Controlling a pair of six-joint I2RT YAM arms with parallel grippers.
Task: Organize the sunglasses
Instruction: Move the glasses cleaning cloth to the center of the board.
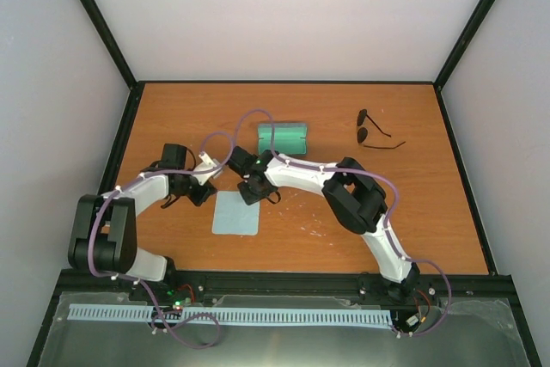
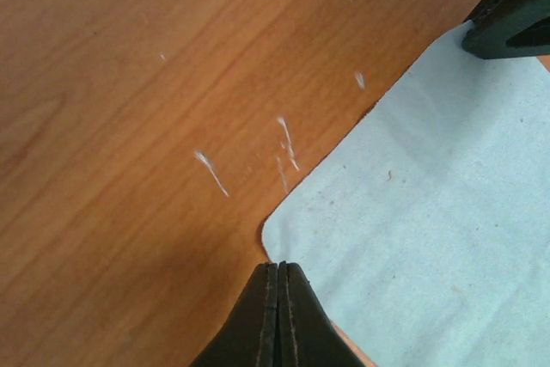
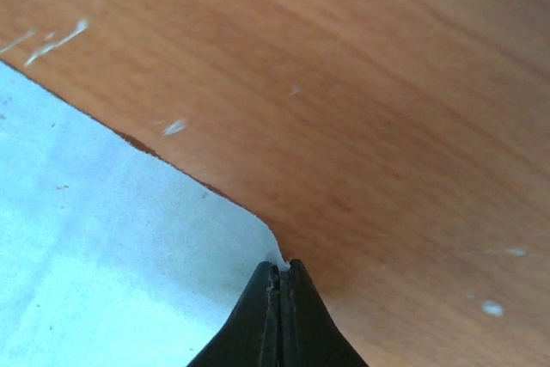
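Observation:
The sunglasses (image 1: 375,131), thin black frame and dark lenses, lie open on the table at the back right, far from both arms. The light-blue cloth (image 1: 236,214) lies flat in the middle. My left gripper (image 1: 209,193) (image 2: 278,266) is shut on the cloth's (image 2: 430,212) far-left corner. My right gripper (image 1: 255,194) (image 3: 283,266) is shut on the cloth's (image 3: 103,238) far-right corner, with a sliver of fabric showing between its tips. In the left wrist view, the right fingers (image 2: 507,27) stand on the opposite corner.
The open case (image 1: 283,137), green inside, sits just behind the two grippers. Black frame rails run along the table's sides and back. The wood tabletop (image 1: 412,212) carries a few pale scuff marks.

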